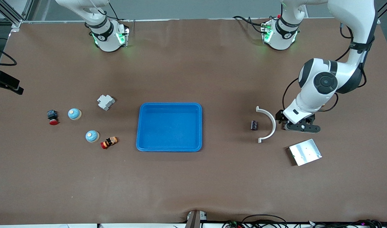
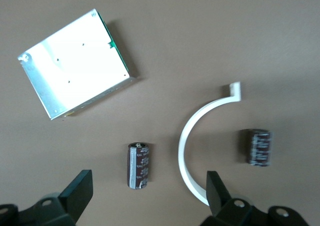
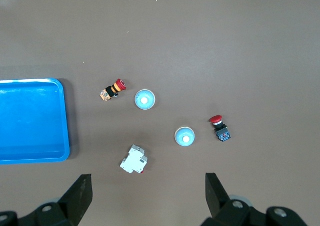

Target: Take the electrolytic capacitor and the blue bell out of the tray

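Front view: your tray (image 1: 169, 126) is sitting empty mid-counter, so the removal is looking finished. Left wrist view: your left gripper (image 2: 147, 196) is hovering, jaws released, over an electrolytic capacitor (image 2: 138, 165). Right wrist view: your right gripper (image 3: 147, 198) is waiting, jaws released, above two blue bells (image 3: 145, 99). Next you're only retracting.

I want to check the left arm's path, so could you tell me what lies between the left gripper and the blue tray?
In the front view, the white curved bracket and one capacitor lie between the open left gripper and the tray; the rest is bare table.
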